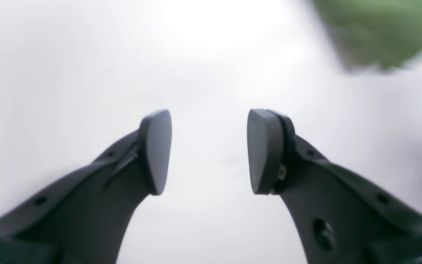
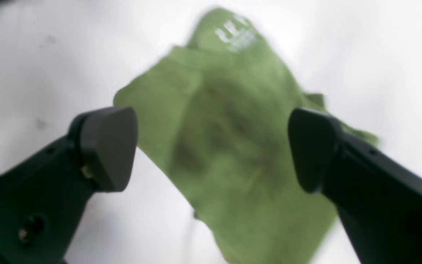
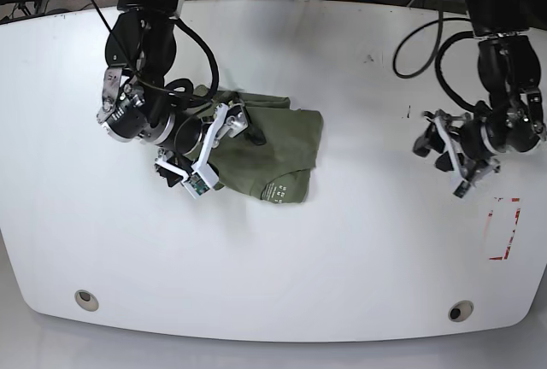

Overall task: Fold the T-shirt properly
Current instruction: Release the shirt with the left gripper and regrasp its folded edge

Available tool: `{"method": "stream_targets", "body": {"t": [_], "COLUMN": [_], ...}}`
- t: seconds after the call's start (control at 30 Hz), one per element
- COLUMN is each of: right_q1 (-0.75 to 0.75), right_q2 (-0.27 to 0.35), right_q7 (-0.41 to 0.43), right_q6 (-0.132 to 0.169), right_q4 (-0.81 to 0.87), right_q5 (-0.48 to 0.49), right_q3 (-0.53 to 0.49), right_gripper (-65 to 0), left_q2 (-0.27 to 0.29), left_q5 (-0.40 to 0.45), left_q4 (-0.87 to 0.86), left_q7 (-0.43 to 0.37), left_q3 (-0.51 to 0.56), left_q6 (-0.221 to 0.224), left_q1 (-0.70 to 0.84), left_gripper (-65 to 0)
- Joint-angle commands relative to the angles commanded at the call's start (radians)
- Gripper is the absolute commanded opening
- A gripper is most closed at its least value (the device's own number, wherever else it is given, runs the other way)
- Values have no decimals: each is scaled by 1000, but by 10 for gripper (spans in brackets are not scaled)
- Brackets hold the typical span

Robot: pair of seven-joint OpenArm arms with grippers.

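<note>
T-shirt [image 3: 265, 157] crumpled on white table [image 3: 342, 241], right claw [image 2: 214, 146] above it — spread, left claw [image 1: 209, 150] apart.

Olive-green T-shirt [image 3: 265, 151], white table [image 3: 342, 249], black pincers.

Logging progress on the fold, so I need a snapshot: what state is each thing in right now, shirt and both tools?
T-shirt: loosely bunched up, not yet folded, lying on the table, label side showing, held by neither tool.
Right tool: open, hovering over the T-shirt, nothing between its fingers.
Left tool: open, empty, over bare table well away from the T-shirt.
</note>
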Motion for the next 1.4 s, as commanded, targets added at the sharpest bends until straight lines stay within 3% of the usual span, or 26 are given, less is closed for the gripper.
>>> {"method": "stream_targets", "body": {"t": [0.2,0.43,0.53,0.6,0.63,0.73,0.83,0.97,1.13,1.4], "right_q1": [20,46,63,89,98,109,123,146,164,189], "right_q2": [9,109,130,135,143,190,196,204,207,236], "right_q7": [28,32,40,69,81,118,155,230,319,534], "right_q6": [-2,-2,-2,-2,-2,-2,-2,-2,-2,-2], "right_q4": [-41,-41,-63,-103,-123,-178,-216,-293,-384,-542], "right_q5": [-8,-9,-9,-9,-9,-2,-5,-8,-9,-143], "right_q3": [-2,11,68,94,94,84,68,21,-43,-140], "right_gripper": [-24,-24,-25,-52,-78,-189,-296,-463,-496,-499], "left_q2": [8,170,242,284,305,368,405,468,499,494], "left_q5": [0,0,0,0,0,2,35,183,292,321], "left_q4": [-100,-74,-61,-60,-55,-41,-38,-34,-31,-15], "left_q7": [-58,-60,-64,-84,-97,-117,-133,-192,-229,-230], "left_q3": [0,89,153,192,216,276,305,364,450,482], "left_q6": [0,0,0,5,30,79,90,88,88,88], "left_q1": [-40,-37,-38,-38,-37,-34,-31,-11,20,52], "left_gripper": [-336,-338,-338,-338,-338,-339,-351,-482,-576,-578]}}
